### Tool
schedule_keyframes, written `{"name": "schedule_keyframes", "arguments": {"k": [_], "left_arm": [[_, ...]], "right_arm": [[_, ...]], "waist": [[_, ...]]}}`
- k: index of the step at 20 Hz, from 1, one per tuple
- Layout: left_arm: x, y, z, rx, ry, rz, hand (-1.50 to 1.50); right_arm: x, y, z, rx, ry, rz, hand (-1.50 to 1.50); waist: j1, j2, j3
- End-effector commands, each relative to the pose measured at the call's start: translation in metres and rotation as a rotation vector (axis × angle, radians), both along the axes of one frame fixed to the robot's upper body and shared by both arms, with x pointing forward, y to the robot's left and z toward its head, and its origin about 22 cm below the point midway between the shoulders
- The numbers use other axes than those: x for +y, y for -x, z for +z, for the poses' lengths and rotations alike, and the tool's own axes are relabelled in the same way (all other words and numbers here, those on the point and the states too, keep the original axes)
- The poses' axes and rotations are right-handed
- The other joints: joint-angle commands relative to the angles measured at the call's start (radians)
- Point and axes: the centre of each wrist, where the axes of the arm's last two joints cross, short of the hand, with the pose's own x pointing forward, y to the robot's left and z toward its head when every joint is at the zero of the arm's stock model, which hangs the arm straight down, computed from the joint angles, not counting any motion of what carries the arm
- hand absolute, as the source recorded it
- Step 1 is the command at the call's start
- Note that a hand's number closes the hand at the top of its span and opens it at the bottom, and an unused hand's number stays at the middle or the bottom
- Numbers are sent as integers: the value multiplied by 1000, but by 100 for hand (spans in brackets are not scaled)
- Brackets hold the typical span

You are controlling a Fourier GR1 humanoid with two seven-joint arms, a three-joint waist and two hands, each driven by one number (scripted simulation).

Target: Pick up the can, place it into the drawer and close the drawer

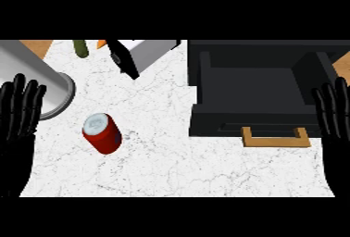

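Marble counter (205,166): one can (103,134), one drawer (256,88).

a single head view looks steeply down on the white marbled bench (171,171) from close above. the near edge runs along the bottom of the frame, the far side along the top. the open dark drawer (256,88) fills the upper right.

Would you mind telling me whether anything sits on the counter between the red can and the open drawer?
Nothing visible does: only bare white counter lies between the red can and the open drawer.
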Motion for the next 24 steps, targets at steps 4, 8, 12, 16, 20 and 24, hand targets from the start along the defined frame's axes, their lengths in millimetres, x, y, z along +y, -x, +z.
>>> {"name": "schedule_keyframes", "arguments": {"k": [4, 8, 12, 16, 20, 24], "left_arm": [[27, -33, 11, 145, 63, -230, -150], [46, -32, -23, 521, 16, -191, -150], [60, -46, 9, 594, 25, -228, -150], [76, -33, 31, 608, 25, -244, -150], [107, -29, 41, 607, 26, -241, -150], [110, -24, 57, 615, 29, -243, -150]], "right_arm": [[5, -7, -4, 31, 15, 80, -150], [-14, 6, -31, 288, -62, -150, -150], [-36, 24, -15, 315, -44, -193, -150], [-46, 33, -18, 305, -44, -198, -150], [-70, 49, -17, 301, -68, -202, -150], [-77, 60, -27, 319, -74, -190, -150]], "waist": [[-15, -27, -1], [-38, -22, 0], [-26, -32, 0], [-11, -32, 0], [-12, -32, -1], [-12, -32, 0]]}}
